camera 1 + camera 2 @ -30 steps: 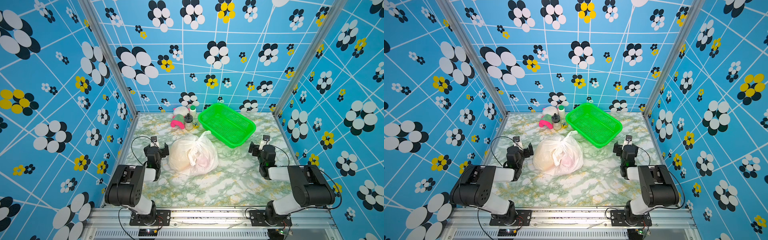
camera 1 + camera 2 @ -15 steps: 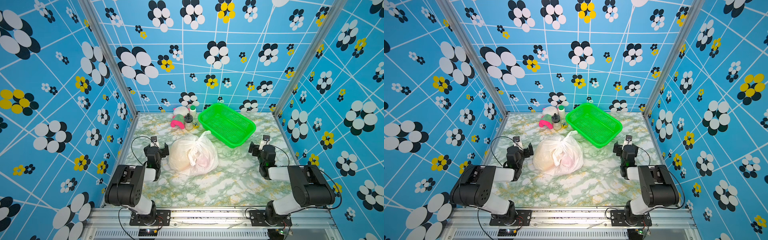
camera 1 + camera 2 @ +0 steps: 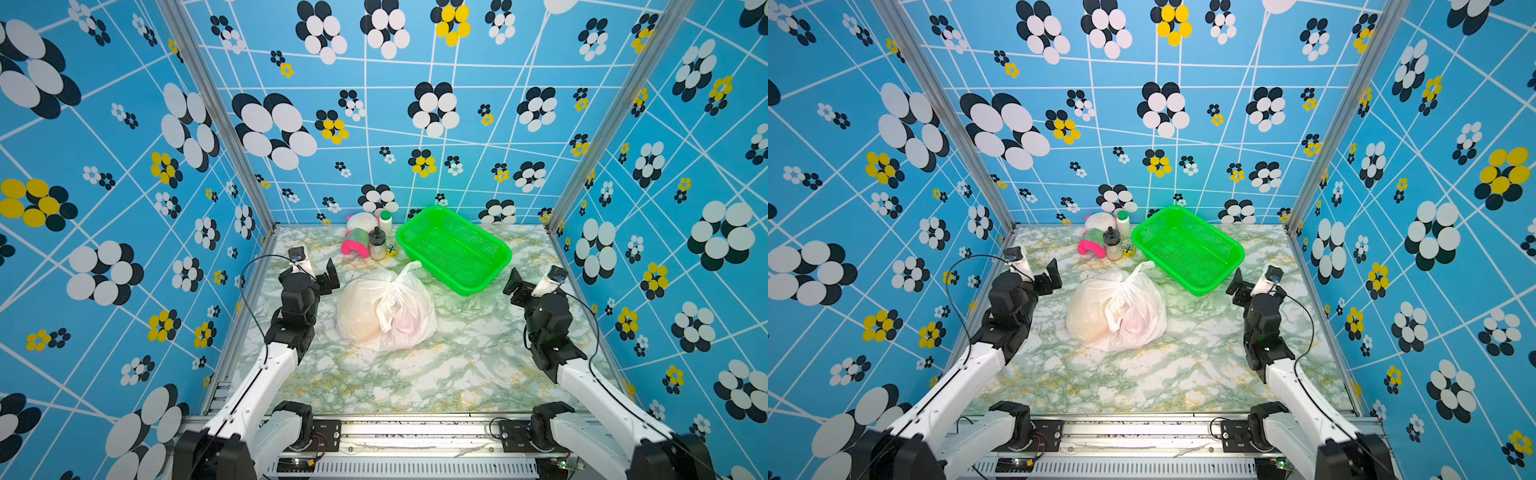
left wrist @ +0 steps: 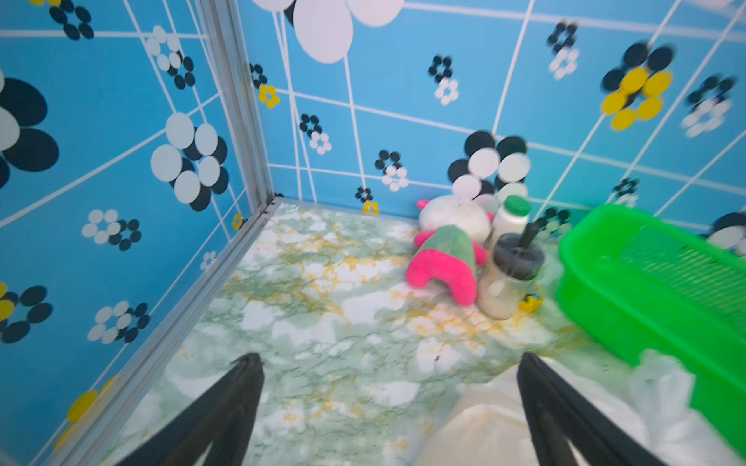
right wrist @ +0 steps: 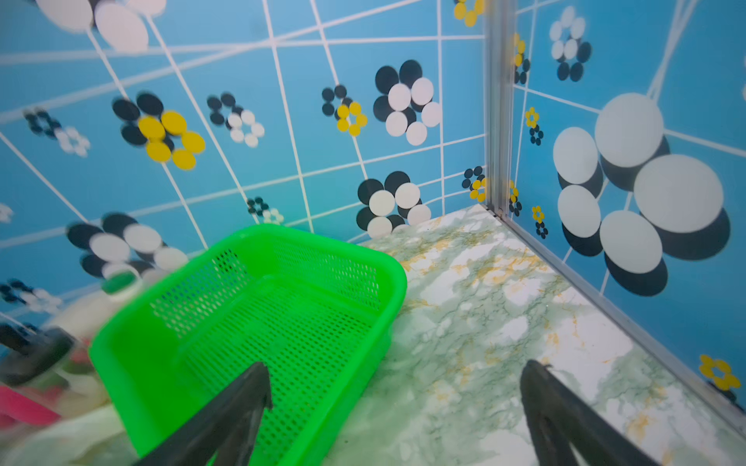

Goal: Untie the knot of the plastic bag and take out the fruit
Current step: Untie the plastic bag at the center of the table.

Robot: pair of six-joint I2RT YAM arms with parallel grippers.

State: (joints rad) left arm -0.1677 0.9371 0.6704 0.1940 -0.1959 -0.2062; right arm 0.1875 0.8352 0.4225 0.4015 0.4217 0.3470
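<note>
Both your arms just left rest, left gripper (image 4: 387,359) and right gripper (image 5: 397,365) spread wide, empty: approach to the knot (image 3: 388,301) begins.

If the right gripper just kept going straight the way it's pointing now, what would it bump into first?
Probably the green basket: its near corner sits just ahead of the open right gripper. Beside that corner is only bare marble table, so it might slip narrowly past; depth is unclear.
</note>
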